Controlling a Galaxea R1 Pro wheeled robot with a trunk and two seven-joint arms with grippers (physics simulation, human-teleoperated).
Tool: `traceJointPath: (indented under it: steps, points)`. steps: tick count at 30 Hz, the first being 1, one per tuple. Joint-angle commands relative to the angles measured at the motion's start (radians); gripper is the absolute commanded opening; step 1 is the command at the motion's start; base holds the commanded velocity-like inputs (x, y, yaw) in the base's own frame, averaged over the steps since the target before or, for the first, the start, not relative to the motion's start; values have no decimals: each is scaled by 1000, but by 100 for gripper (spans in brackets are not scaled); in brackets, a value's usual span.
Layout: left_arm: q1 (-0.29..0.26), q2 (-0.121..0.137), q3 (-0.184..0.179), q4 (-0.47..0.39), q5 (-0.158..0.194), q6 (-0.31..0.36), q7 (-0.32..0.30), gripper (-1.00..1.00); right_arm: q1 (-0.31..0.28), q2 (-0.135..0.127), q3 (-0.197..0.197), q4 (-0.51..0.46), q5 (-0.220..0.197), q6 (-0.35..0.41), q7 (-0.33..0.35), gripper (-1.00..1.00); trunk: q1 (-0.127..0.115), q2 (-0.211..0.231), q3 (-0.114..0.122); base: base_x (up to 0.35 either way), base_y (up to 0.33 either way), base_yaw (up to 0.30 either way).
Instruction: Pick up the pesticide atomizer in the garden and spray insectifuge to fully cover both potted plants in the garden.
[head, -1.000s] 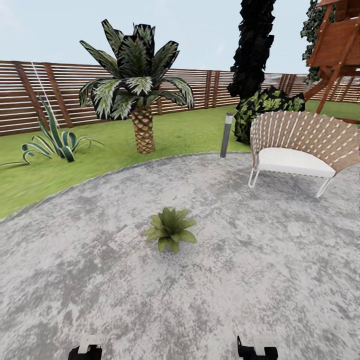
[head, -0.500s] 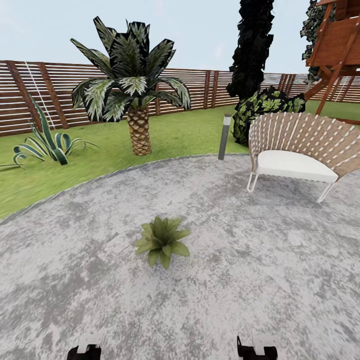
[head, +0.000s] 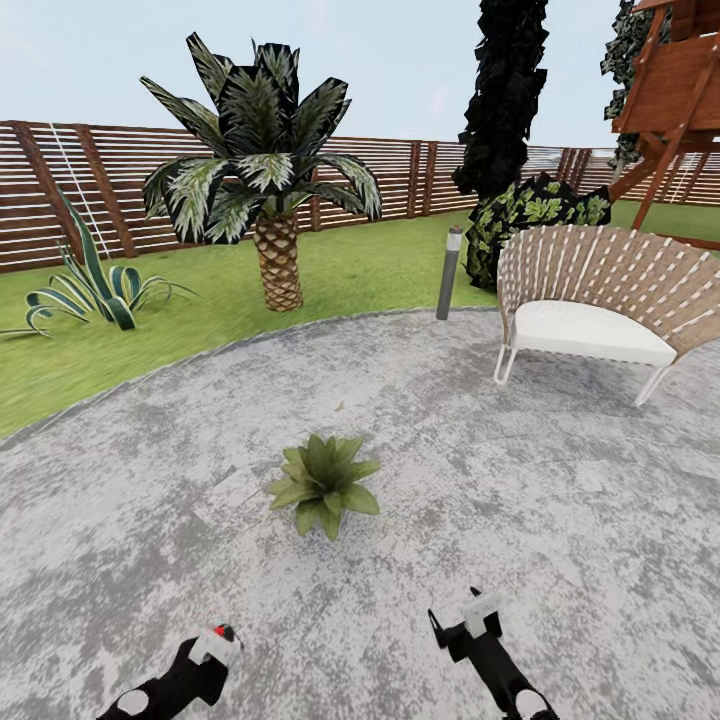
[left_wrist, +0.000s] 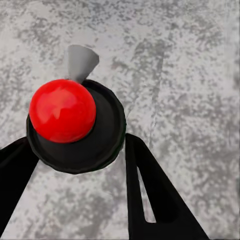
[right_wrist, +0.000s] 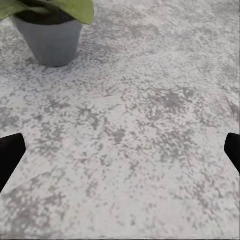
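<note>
The pesticide atomizer (left_wrist: 75, 125) seen from above is a round black body capped by a glossy red ball, with a small grey cone nozzle jutting from its rim. In the head view only its red top and a bit of its black body show (head: 218, 637), at about 7 o'clock near the lower edge.

One potted plant (head: 322, 483) sits on the mottled grey stone patio (head: 560, 500), a low rosette of broad pointed green leaves just short of the view's centre. The right wrist view shows its plain grey pot (right_wrist: 49, 41) with leaves hanging over the rim. Beyond the patio, at 11 o'clock, stands a palm (head: 265, 180) with a scaly brown trunk; a striped spiky plant (head: 90, 285) grows on the lawn (head: 360, 265) at 10 o'clock. A grey bollard lamp (head: 450, 272) stands at 1 o'clock, a wicker chair (head: 600, 300) with a white cushion at 2 o'clock, and a slatted wooden fence (head: 420, 175) runs behind. Nothing lies between the pincers and the plant.

The left pincer (left_wrist: 75, 150) is clamped on the atomizer, its black fingers (left_wrist: 150, 195) pressed against the bottle's two sides. The right pincer (head: 465, 620) is spread wide with nothing between its fingertips, bare patio beneath it. The plant lies at 12 o'clock from the midpoint between both pincers, a short way ahead of them.
</note>
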Motion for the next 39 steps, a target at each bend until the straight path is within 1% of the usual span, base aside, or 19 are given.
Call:
traceJointPath:
  steps: [1, 2, 3, 5, 6, 9, 14, 15, 18, 21, 24, 26, 28, 30, 31, 32, 34, 37, 39]
  points:
    - [-11, 18, -6, -1, -24, -1, -89, -100, -1, 0, 0, -16, -2, 66, 17, 100, 0, 0, -1, 0, 0, 0]
    - [-17, 26, -5, -2, -44, 4, -132, -100, -1, 0, 0, -24, -2, 96, 20, 100, 0, 0, -1, 0, 0, 0]
    - [-47, 40, -5, -2, -126, 29, -221, -100, -1, 0, 0, -58, -1, 178, 27, 100, 0, 0, -1, 0, 0, 0]
    - [-65, 41, -5, -6, -170, 70, -241, -100, -1, 1, 3, -71, 3, 201, 29, 100, 0, 0, -1, 0, 0, 0]
    - [-87, 30, -6, -52, -244, 153, -265, -100, -1, 3, 36, -95, 8, 208, 119, 100, 0, 0, -1, 0, 0, 0]
    - [-91, 24, -5, -97, -317, 180, -301, -100, -13, 3, 79, -108, 9, 209, 233, 100, 0, 0, -1, 0, 0, 0]
    - [-93, 18, -6, -153, -358, 201, -386, -100, -39, 3, 102, -111, 11, 209, 261, 100, 0, 0, -1, 0, 0, 0]
    - [-93, 14, -6, -188, -380, 240, -406, -100, -47, 3, 133, -111, 20, 210, 263, 100, 0, 0, -1, 0, 0, 0]
    - [-92, 10, -5, -237, -427, 302, -426, -100, -64, 3, 186, -111, 46, 210, 264, 100, 0, 0, -1, 0, 0, 0]
    - [-91, -2, -6, -253, -471, 318, -446, -100, -73, 3, 202, -111, 57, 210, 275, 100, 0, 0, -1, 0, 0, 0]
    - [-92, -9, -6, -256, -514, 322, -453, -100, -89, 3, 219, -115, 62, 210, 409, 100, 0, 0, -1, 0, 0, 0]
    - [-92, -17, -6, -257, -525, 323, -455, -100, -99, 3, 223, -128, 61, 210, 478, 100, 0, 0, -1, 0, 0, 0]
    - [-92, -21, -6, -257, -528, 323, -456, -100, -101, 3, 224, -131, 61, 211, 491, 100, 0, 0, -1, 0, 0, 0]
    - [-91, -25, -7, -257, -537, 322, -487, -100, -103, 2, 224, -132, 61, 222, 499, 100, 0, 0, -1, 0, 0, 0]
    - [-92, -44, -7, -257, -580, 321, -490, -100, -103, 3, 227, -145, 62, 223, 512, 100, 0, 0, -1, 0, 0, 0]
    - [-92, -47, -7, -257, -584, 322, -490, -100, -103, 3, 227, -148, 62, 224, 523, -100, 0, 0, -1, 0, 0, 0]
    - [-91, -59, -7, -257, -588, 322, -490, -100, -105, 3, 227, -154, 63, 224, 561, -100, 0, 0, -1, 0, 0, 0]
    - [-92, -77, -7, -258, -599, 323, -490, -100, -108, 3, 228, -162, 63, 225, 574, -100, 0, 0, -1, 0, 0, 0]
    - [-93, -96, -7, -258, -624, 323, -489, -100, -112, 3, 228, -167, 63, 225, 611, -100, 0, 0, -1, 0, 0, 0]
